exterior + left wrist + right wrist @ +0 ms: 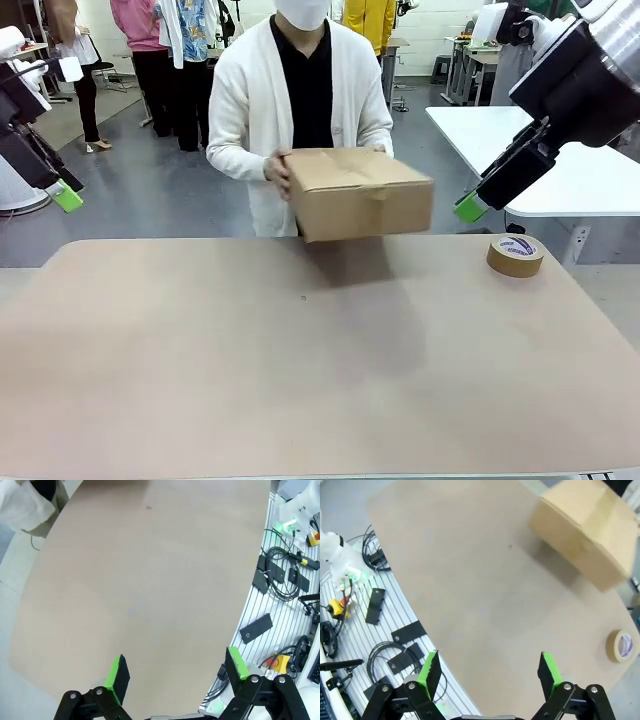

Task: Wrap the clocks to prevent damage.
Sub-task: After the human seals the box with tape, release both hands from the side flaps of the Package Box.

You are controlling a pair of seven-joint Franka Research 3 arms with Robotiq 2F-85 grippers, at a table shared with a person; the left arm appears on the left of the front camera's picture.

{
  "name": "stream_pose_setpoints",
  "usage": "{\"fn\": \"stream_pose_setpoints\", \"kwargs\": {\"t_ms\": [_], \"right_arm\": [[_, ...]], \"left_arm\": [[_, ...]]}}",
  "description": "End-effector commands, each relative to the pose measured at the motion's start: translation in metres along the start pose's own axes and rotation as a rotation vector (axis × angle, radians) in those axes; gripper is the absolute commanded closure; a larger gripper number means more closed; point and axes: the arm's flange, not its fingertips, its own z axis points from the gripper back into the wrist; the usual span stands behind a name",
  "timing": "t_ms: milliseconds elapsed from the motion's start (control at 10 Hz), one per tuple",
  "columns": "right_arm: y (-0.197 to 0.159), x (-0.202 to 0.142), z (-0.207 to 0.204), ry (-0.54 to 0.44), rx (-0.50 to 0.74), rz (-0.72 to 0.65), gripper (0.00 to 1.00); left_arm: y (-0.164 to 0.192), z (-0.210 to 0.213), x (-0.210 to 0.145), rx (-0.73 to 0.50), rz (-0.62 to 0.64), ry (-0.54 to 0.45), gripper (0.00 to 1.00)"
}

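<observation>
1. Standing at the far edge of the worktop (300, 380), upper middle of the front frame, a person in a white cardigan holds a closed cardboard box (360, 192) just above the tan surface, one hand (278, 170) on its left end.
2. The clocks themselves cannot be seen; whether they lie inside the box cannot be told.
3. A brown tape roll (515, 255) lies flat near the worktop's right edge, well apart from the box.
4. The left hand (177, 667) hangs over bare worktop, its green-padded fingers (119, 672) spread wide with nothing between them; in the front frame it sits at the far left edge (62, 192), off the worktop.
5. The right hand (490, 669) is likewise spread and empty, its fingers (546, 667) rising from the bottom of its wrist frame, the box at upper right and the tape roll at the right edge.
6. In the front frame the right hand (470, 207) hovers at right, just beside the box, not touching it.
</observation>
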Motion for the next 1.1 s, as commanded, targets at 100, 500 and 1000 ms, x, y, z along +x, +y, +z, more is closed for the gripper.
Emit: {"fn": "stream_pose_setpoints", "kwargs": {"t_ms": [100,500,1000], "right_arm": [[0.0,0.0,0.0,0.0,0.0,0.0,0.0],[0.0,0.0,0.0,0.0,0.0,0.0,0.0],[-0.082,-0.041,0.016,-0.317,0.277,0.219,0.0]], "left_arm": [[0.0,0.0,0.0,0.0,0.0,0.0,0.0],[0.0,0.0,0.0,0.0,0.0,0.0,0.0],[0.044,0.019,-0.036,-0.064,-0.225,-0.209,0.0]]}}
